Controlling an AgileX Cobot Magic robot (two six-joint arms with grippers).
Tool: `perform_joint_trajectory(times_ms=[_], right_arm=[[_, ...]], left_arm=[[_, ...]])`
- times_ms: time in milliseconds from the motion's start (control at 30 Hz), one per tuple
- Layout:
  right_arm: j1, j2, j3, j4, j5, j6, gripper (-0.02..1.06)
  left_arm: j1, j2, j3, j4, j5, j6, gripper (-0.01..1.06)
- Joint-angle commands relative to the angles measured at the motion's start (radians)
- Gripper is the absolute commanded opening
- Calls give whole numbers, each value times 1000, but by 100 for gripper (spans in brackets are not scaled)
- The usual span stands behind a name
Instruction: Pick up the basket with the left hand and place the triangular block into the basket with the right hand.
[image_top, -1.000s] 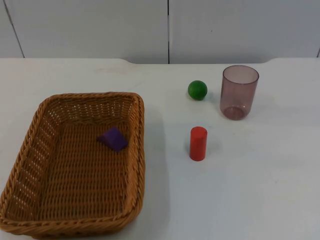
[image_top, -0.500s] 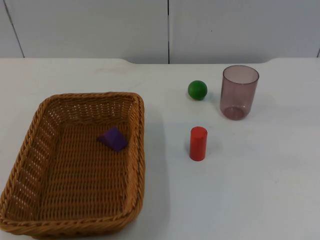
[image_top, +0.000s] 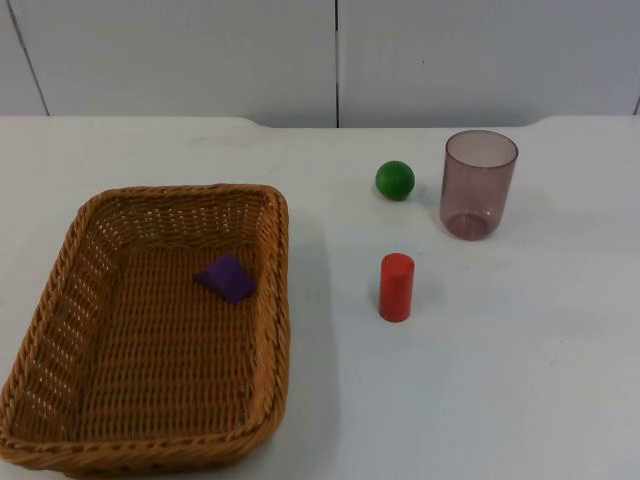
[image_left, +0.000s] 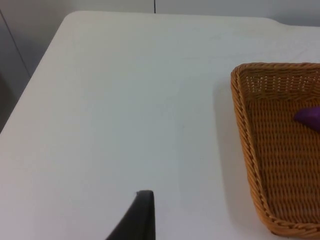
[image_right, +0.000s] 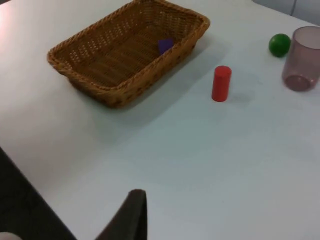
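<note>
A brown wicker basket (image_top: 282, 300) rests on the white table at the left. A purple triangular block (image_top: 227, 277) lies on the basket's floor near its far right corner. Neither arm touches the basket. In the left wrist view a black fingertip (image_left: 139, 217) of my left gripper hovers over bare table, well apart from the basket's rim (image_left: 244, 125) and the purple block (image_left: 310, 117). In the right wrist view a black fingertip (image_right: 131, 215) of my right gripper hangs near the table's edge, far from the basket (image_right: 100, 57) and the block (image_right: 165, 45).
A red cylinder (image_top: 396, 287) stands upright right of the basket. Behind it lie a green ball (image_top: 395, 180) and an upright translucent pink cup (image_top: 478, 185). The grey partition wall closes the far side.
</note>
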Motion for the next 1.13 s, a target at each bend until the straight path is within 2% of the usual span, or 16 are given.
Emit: perform_joint_trajectory(times_ms=[0,100,300,333,500,700,1100], right_arm=[[-28,-4,-6,1,-9,3,105],[-79,-4,-6,10,-9,3,105],[-284,-4,-6,10,-9,3,105],[-284,-4,-6,10,-9,3,105],[-432,-4,-6,10,-9,3,105],[-545,-4,-6,10,-9,3,105],[-671,-4,-6,10,-9,3,105]], left_arm=[[-6,-4,4,2,-3,-7,105],[-6,-4,4,2,-3,-7,105],[-6,-4,4,2,-3,-7,105],[-6,-4,4,2,-3,-7,105],[-6,-4,4,2,-3,-7,105],[-6,-4,4,2,-3,-7,105],[-6,-4,4,2,-3,-7,105]])
